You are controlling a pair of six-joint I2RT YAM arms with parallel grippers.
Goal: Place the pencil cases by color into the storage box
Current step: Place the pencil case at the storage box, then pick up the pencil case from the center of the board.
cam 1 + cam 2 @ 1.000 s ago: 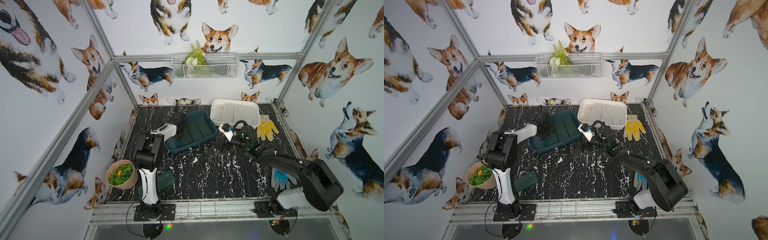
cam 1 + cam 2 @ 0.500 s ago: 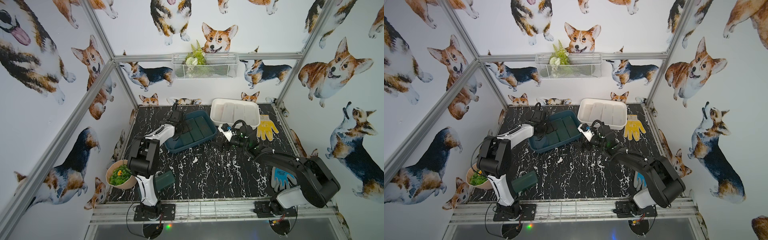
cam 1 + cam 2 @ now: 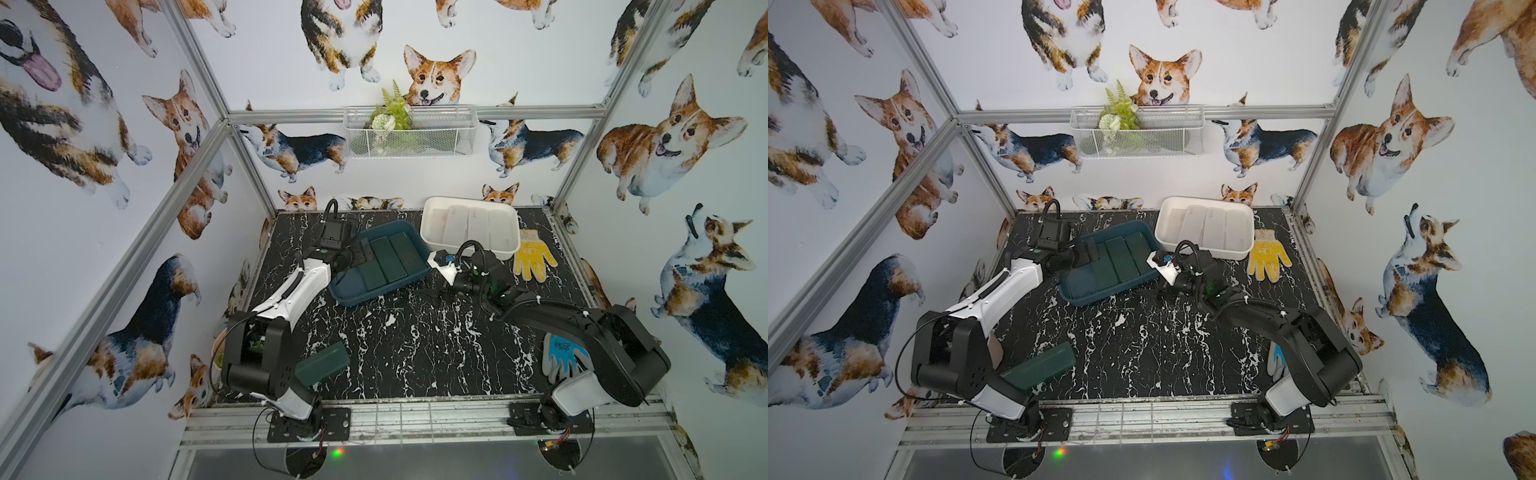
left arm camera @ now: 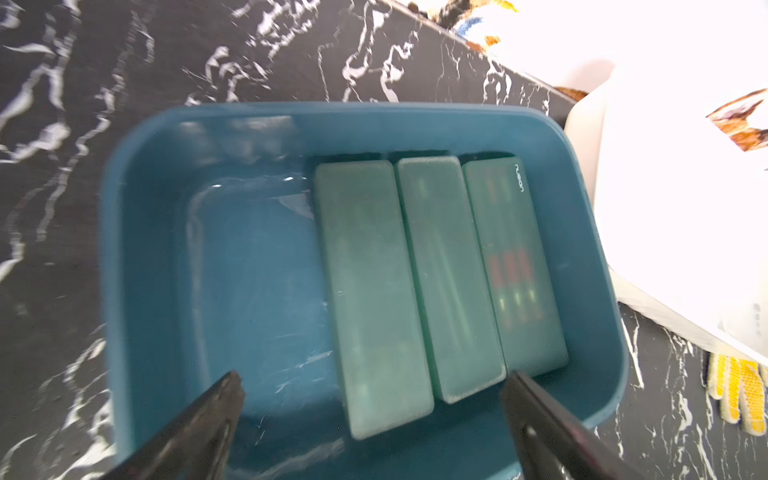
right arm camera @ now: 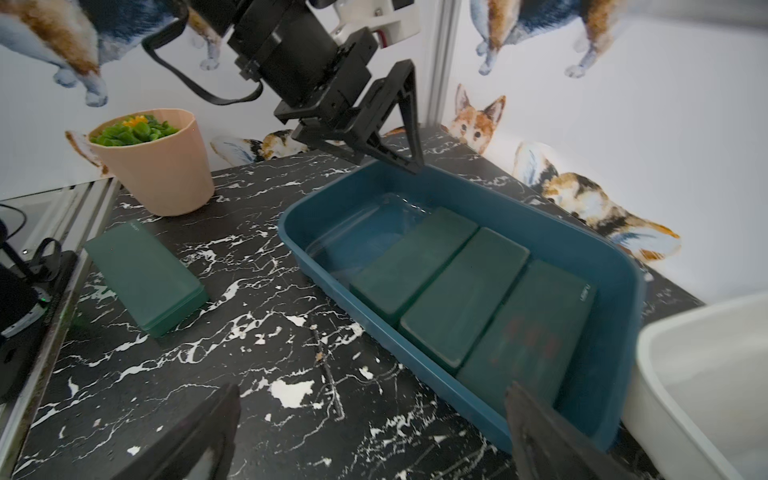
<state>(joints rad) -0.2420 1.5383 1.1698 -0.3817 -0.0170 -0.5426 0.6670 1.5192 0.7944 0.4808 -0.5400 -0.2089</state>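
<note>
The left claw (image 4: pixel 374 380) is released, its two dark fingers (image 4: pixel 199 419) spread wide with nothing between them. It hangs over one end of the blue box (image 4: pixel 124 249). In the right wrist view this claw (image 5: pixel 395 145) sits just above the box's rim (image 5: pixel 540 220); I cannot tell whether it touches.

Inside the box three dark green pencil cases (image 4: pixel 449 274) lie flat, side by side and touching, packed toward one side. The other side shows bare floor. The outermost case (image 4: pixel 515 266) shows red shapes through its lid.

The right claw (image 5: pixel 372 390) is also released and empty. It hangs low over the black marbled surface (image 3: pixel 415 353), just beside the blue box's long wall and near the corner of the white box (image 3: pixel 428 232).

In both top views, frosted white pencil cases (image 3: pixel 469 224) lie in a row inside the white box.

A fourth green case (image 3: pixel 324 365) lies alone on the surface, well apart from both boxes, close to the left arm's base. A pink pot (image 5: pixel 153 166) of green leaves stands near it.

A yellow glove (image 3: pixel 532 259) lies just beside the white box. A blue-grey glove (image 3: pixel 561 359) lies partly under the right arm.
</note>
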